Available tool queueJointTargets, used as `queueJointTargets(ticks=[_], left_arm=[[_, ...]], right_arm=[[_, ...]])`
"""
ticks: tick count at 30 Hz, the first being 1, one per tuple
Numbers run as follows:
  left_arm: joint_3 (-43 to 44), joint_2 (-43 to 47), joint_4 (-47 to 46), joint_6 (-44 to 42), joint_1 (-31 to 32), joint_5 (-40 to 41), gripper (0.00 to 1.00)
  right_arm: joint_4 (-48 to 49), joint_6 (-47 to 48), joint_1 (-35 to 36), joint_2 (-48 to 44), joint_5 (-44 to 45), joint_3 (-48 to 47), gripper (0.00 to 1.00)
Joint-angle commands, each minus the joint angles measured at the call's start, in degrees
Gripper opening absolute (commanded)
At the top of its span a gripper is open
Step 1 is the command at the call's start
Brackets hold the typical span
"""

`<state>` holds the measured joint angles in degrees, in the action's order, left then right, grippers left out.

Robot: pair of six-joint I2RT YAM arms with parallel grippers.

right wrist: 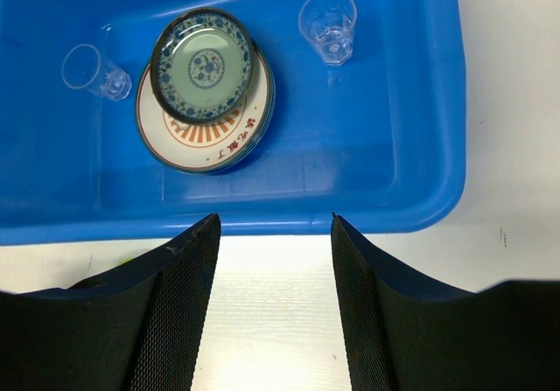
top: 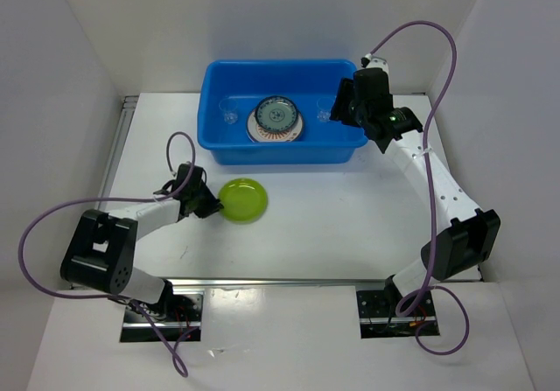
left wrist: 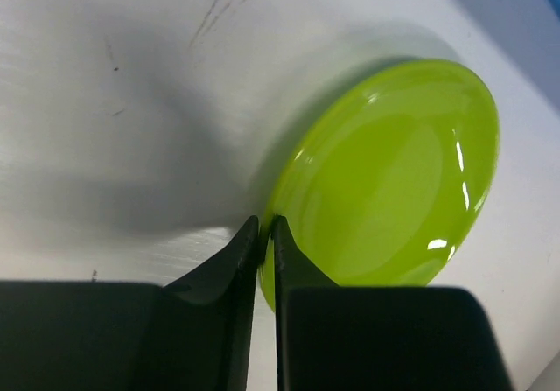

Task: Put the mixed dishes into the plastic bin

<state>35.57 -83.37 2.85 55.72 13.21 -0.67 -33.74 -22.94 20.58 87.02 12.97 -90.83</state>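
Note:
The lime-green plate [top: 244, 199] lies on the white table in front of the blue bin [top: 280, 155]. My left gripper [top: 211, 204] is shut on the plate's left rim; the left wrist view shows both fingertips [left wrist: 265, 226] pinching the edge of the plate [left wrist: 394, 172]. The bin [right wrist: 367, 146] holds a stack of plates with the small dark teal plate [right wrist: 204, 65] on top of the orange-sunburst one [right wrist: 210, 137]. Two clear cups stand upright. My right gripper [top: 343, 104] is open and empty, high above the bin's right end.
White walls enclose the table on the left, back and right. A metal rail [top: 118, 146] runs along the table's left edge. Between the right gripper's fingers [right wrist: 179, 321] I see bare table just outside the bin's near wall.

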Motion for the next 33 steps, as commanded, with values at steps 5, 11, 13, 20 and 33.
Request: queueJointTargets(ticks=[5, 11, 13, 20, 33], left_arm=[[-0.2, 4.4, -0.3, 1.1, 0.0, 1.3, 0.00], [6.0, 9.3, 5.1, -1.7, 1.7, 1.3, 0.00], [9.4, 10.0, 7.2, -2.2, 2.9, -1.1, 0.00], [17.9, 7.7, 13.2, -9.3, 8.1, -11.5, 0.00], [49.9, -6.0, 8.4, -9.8, 10.5, -15.1, 0.00]], right_arm=[[0.4, 0.9, -0.5, -0.8, 1.2, -2.4, 0.59], [1.0, 0.9, -0.5, -0.3, 0.7, -2.4, 0.59], [1.0, 0.9, -0.5, -0.3, 0.7, -2.4, 0.59], [1.5, 0.9, -0.5, -0.3, 0.7, -2.4, 0.59], [1.5, 0.4, -1.0, -1.9, 1.8, -2.2, 0.59]])
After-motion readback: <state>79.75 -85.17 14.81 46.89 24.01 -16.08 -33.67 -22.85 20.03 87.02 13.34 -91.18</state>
